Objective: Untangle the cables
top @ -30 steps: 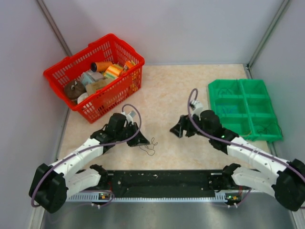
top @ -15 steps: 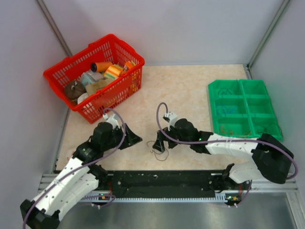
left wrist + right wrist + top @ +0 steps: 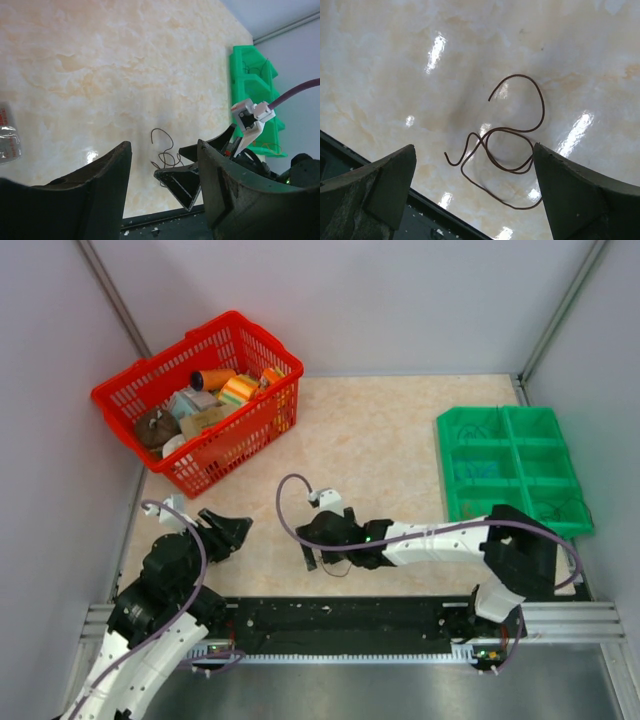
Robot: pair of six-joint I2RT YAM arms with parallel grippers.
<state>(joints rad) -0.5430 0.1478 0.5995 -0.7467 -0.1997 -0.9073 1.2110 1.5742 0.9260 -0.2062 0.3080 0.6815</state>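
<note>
Cables [image 3: 501, 145]: thin dark looped tangle lies on tabletop [image 3: 395, 60] near its front edge, right pincer [image 3: 472, 172] spread wide just above, left pincer [image 3: 163, 145] also spread, empty, apart; step judged renewed grasp, next move calling for descent and closure on one strand.

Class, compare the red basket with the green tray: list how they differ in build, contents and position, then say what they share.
Build: the red basket has tall lattice walls around one space; the green tray is shallow, split into compartments. Contents: the basket is piled with bulky items such as an orange spool; the tray holds thin wires. Position: basket left, tray right. Both rest on the table.
</note>
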